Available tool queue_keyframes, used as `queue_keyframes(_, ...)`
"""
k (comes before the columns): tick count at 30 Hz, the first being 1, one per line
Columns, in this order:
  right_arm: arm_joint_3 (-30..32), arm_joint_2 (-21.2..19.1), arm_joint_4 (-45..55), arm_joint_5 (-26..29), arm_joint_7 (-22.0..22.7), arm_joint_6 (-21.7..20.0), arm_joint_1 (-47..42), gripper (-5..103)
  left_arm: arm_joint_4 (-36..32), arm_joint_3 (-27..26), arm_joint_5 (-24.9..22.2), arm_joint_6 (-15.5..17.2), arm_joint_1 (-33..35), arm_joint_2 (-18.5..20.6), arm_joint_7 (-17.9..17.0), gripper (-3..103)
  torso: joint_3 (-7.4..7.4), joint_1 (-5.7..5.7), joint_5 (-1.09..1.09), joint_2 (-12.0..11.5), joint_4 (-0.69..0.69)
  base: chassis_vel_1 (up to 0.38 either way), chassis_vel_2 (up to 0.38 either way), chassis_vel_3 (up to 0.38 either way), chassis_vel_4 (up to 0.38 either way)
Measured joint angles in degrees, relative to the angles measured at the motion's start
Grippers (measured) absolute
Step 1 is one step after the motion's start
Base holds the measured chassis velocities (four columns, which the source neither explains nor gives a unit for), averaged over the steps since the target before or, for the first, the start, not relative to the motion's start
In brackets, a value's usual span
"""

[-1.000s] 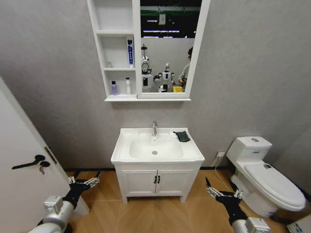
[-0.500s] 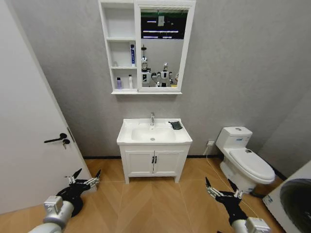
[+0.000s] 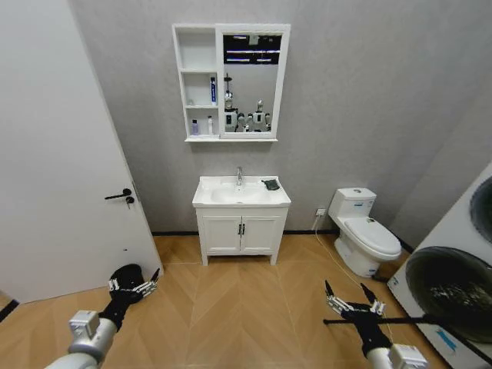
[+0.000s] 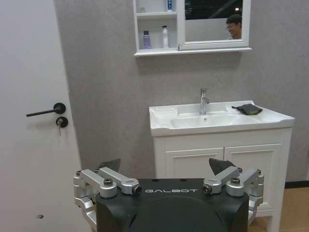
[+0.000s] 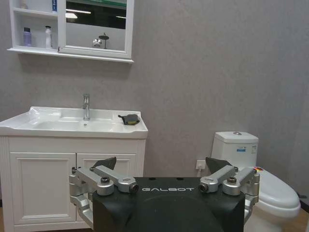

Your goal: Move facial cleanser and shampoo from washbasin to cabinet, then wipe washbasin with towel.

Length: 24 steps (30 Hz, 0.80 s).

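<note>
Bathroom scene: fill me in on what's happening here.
Nothing is being handled. The robot stands well back from the washbasin, with the left gripper and right gripper both open, empty and held low over the wooden floor. The towel lies on the washbasin's right rear corner. Two small bottles stand on the cabinet's lowest shelf, a tube above them.

The washbasin point(image 3: 241, 193) stands against the wall, the cabinet point(image 3: 229, 82) above it. The towel point(image 3: 270, 184) lies on its right rear corner. A door point(image 3: 65, 154) stands left, a toilet point(image 3: 363, 231) right.
</note>
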Motion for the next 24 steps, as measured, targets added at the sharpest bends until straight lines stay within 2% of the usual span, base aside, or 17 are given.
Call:
queue_keyframes(3, 0.0, 0.0, 0.0, 0.0, 0.0, 0.0, 0.0, 100, 0.0, 0.0, 0.0, 0.0, 0.0, 0.0, 0.0, 100, 0.02, 0.02, 0.08, 0.0, -0.06, 0.006, -0.018, -0.084, 0.061)
queue_keyframes(6, 0.0, 0.0, 0.0, 0.0, 0.0, 0.0, 0.0, 100, 0.0, 0.0, 0.0, 0.0, 0.0, 0.0, 0.0, 100, 0.04, 0.08, 0.01, 0.0, -0.02, -0.059, -0.033, 0.04, -0.022)
queue_keyframes(8, 0.0, 0.0, 0.0, 0.0, 0.0, 0.0, 0.0, 100, 0.0, 0.0, 0.0, 0.0, 0.0, 0.0, 0.0, 100, 0.05, 0.13, 0.05, -0.1, 0.01, -0.054, 0.053, 0.082, -0.043)
queue_keyframes(24, 0.0, 0.0, 0.0, 0.0, 0.0, 0.0, 0.0, 100, 0.0, 0.0, 0.0, 0.0, 0.0, 0.0, 0.0, 100, 0.03, 0.06, 0.03, 0.0, 0.0, 0.013, 0.032, 0.017, 0.008)
